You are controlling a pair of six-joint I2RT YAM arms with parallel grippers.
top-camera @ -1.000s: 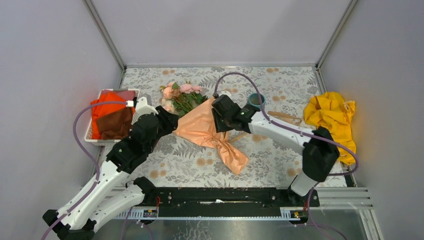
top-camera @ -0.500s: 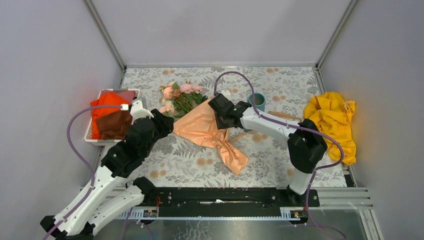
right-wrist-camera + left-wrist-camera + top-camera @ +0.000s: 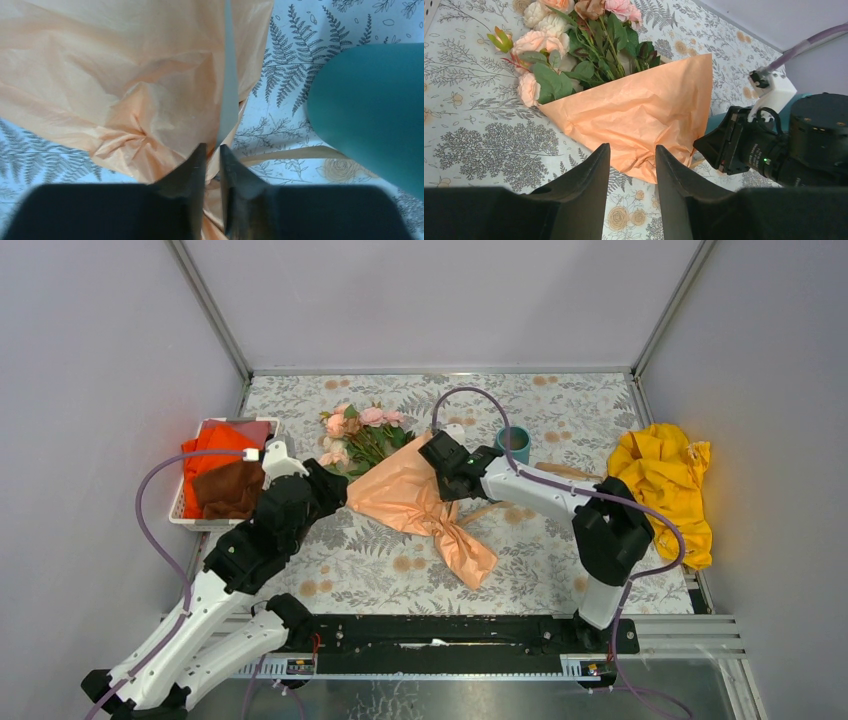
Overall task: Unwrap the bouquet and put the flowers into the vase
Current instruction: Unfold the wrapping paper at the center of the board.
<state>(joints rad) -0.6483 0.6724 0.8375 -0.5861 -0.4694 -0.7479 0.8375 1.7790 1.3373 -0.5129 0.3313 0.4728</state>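
The bouquet lies across the middle of the table in crinkled peach paper, with its twisted tail toward the near side. Its flowers, pink and cream roses with green leaves, spill out at the far left end. The teal vase stands upright to the right of the paper and fills the right side of the right wrist view. My left gripper hovers open over the paper's left edge, holding nothing. My right gripper sits at the paper's right edge. Its jaws are a narrow gap apart, with a raised strip of ribbon running between them.
A loose tan ribbon lies on the floral tablecloth between vase and yellow cloth. A white basket holding orange and brown cloths stands at the left. Grey walls close in the table on three sides.
My right gripper's jaws have narrowed at the paper's edge, and that arm has folded in toward the bouquet. My left arm shifted slightly left, its jaws unchanged.
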